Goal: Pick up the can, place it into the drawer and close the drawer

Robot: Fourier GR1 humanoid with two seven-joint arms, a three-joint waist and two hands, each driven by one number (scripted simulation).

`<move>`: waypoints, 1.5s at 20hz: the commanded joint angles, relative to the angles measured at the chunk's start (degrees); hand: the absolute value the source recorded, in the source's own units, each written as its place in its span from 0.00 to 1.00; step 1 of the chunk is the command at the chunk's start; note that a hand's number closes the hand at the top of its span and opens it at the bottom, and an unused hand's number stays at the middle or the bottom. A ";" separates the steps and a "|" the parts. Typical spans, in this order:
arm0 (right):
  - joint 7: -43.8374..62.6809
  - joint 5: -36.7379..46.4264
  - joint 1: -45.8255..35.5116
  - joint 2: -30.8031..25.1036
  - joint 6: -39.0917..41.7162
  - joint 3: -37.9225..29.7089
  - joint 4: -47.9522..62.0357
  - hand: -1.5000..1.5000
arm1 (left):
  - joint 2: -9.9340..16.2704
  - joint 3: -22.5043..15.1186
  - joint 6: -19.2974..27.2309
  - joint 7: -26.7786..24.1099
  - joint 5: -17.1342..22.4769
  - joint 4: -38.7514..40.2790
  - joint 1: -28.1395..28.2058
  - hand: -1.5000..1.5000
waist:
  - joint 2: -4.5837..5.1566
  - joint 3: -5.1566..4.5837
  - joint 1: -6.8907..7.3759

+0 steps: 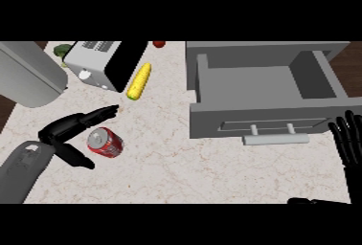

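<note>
A red can (105,142) with a silver top stands upright on the marble counter at the left. My left hand (69,127) is right beside it, fingers stretched past its far side and thumb below it, so the can sits in the gap; the hand is open and not closed round it. The grey drawer (265,76) stands pulled open at the upper right, its inside bare, its white handle (276,139) on the front panel. My right hand (348,141) rests open at the right edge, fingers up, just right of the drawer front.
A yellow corn cob (139,81) lies above the can. A white and black toaster (106,61) stands at the top left beside a large grey cylinder (28,72). A small red item (158,44) sits at the back edge.
</note>
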 commanded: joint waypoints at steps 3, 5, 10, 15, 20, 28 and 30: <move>0.70 -0.03 -0.91 -0.41 -0.11 -0.51 -0.09 0.00 | 2.33 -2.81 -8.32 -14.46 -1.39 8.71 -2.19 0.00 | 0.27 -0.06 -0.35; 0.40 -3.09 3.35 -0.62 1.74 -1.71 -3.47 0.00 | -0.38 -3.77 -6.52 -13.55 -0.77 9.47 -2.34 0.00 | -0.16 0.02 -0.96; 2.74 -1.43 -0.20 -0.18 0.07 -0.38 -3.21 0.00 | -0.63 -6.78 -6.19 -16.51 -1.72 12.59 -4.50 0.00 | 0.01 -0.02 -0.27; 3.32 -1.82 0.87 -0.76 1.00 -0.54 -4.48 0.00 | -1.83 -8.24 -4.58 -17.26 -1.89 16.44 -7.19 0.00 | -0.05 0.02 -0.33; 3.86 -1.87 1.60 0.35 0.53 -0.05 -4.58 0.00 | -4.36 -10.00 -2.42 -18.35 -2.33 18.99 -8.69 0.00 | -0.07 0.05 -0.27; 3.00 -0.61 4.00 0.69 0.65 -0.05 -6.74 0.00 | -6.26 -11.80 -1.31 -20.37 -2.26 21.85 -9.71 0.00 | -0.21 0.07 -0.10; 2.56 -1.36 6.08 1.76 1.35 0.97 -7.84 0.00 | -6.92 -13.36 -1.14 -21.52 -2.97 21.58 -8.26 0.00 | -0.25 0.07 -0.18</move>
